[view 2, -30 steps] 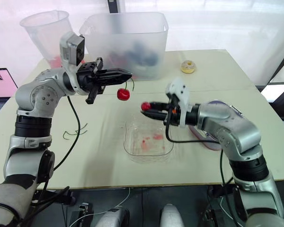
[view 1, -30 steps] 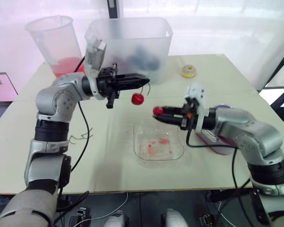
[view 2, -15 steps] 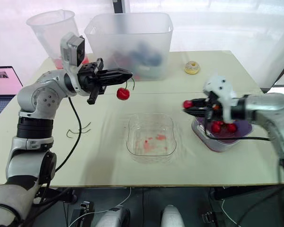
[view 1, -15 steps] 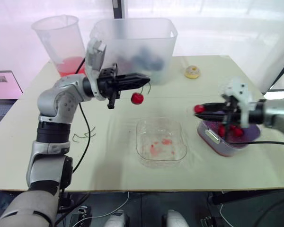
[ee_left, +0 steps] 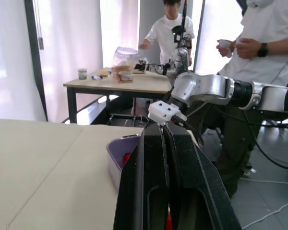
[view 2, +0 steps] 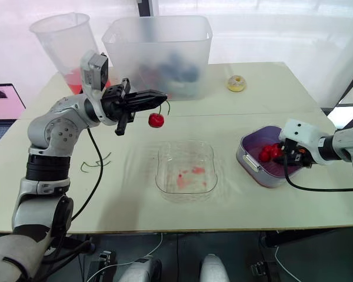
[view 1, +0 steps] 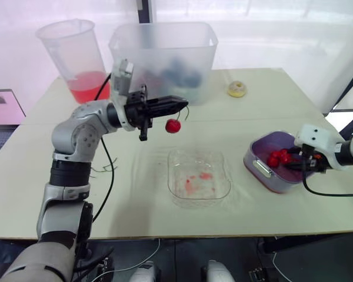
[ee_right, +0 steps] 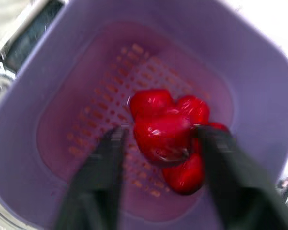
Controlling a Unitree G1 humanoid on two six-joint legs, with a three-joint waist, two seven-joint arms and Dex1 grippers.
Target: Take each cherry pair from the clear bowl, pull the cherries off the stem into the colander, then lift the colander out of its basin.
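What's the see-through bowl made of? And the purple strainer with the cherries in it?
The clear bowl looks like glossy transparent plastic, though it might be glass: the table shows straight through its walls and its edges catch the light. The purple colander looks like matte moulded plastic: it is one even colour, with soft rounded corners and rows of small holes in its floor.

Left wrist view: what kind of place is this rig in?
Most likely a robotics lab or shared test room, not a kitchen. A second beige work table holds jars and containers, a person in a white T-shirt works at it, a second person stands close by, and a loose white cable lies on the grey floor.
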